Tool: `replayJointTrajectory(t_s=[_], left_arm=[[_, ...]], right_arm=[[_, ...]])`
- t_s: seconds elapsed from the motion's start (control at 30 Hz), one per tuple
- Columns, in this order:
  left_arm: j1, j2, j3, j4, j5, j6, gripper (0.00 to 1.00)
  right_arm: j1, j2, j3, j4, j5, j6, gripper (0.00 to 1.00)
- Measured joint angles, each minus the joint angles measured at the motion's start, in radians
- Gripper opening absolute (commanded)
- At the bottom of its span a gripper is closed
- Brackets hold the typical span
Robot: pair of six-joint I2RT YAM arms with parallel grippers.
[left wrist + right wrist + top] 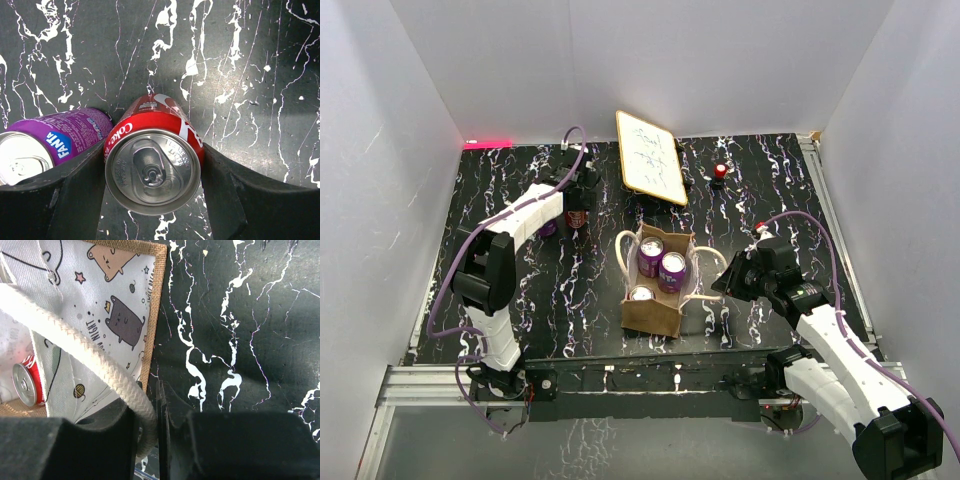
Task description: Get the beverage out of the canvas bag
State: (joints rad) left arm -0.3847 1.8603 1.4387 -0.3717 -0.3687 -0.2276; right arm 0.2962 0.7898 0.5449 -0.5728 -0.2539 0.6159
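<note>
Left wrist, cola can (pixel 152 172) gripped in left tool (pixel 154 150)

The red can (pixel 152 165) in the left wrist view carries the white script "Coke" on its side. The purple can (pixel 55 142) just beside it bears "FANTA" in white letters on a blue patch. Dark lettering on the cartoon-animal lining of the canvas bag (pixel 115 315) and the marks on the whiteboard (pixel 651 156) are too skewed or small to read.
</note>
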Motion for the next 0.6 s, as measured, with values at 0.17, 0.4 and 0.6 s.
replayJointTrajectory(t_s=[0.17, 0.4, 0.6], left_arm=[[0.006, 0.0, -0.001, -0.002, 0.0, -0.005, 0.0], [0.01, 0.0, -0.014, -0.003, 0.0, -0.018, 0.01], [0.011, 0.0, -0.022, -0.014, 0.002, -0.031, 0.07]], right_arm=[[0.0, 0.0, 0.0, 0.0, 0.0, 0.0, 0.2], [0.0, 0.0, 0.0, 0.0, 0.0, 0.0, 0.2], [0.0, 0.0, 0.0, 0.0, 0.0, 0.0, 0.21]])
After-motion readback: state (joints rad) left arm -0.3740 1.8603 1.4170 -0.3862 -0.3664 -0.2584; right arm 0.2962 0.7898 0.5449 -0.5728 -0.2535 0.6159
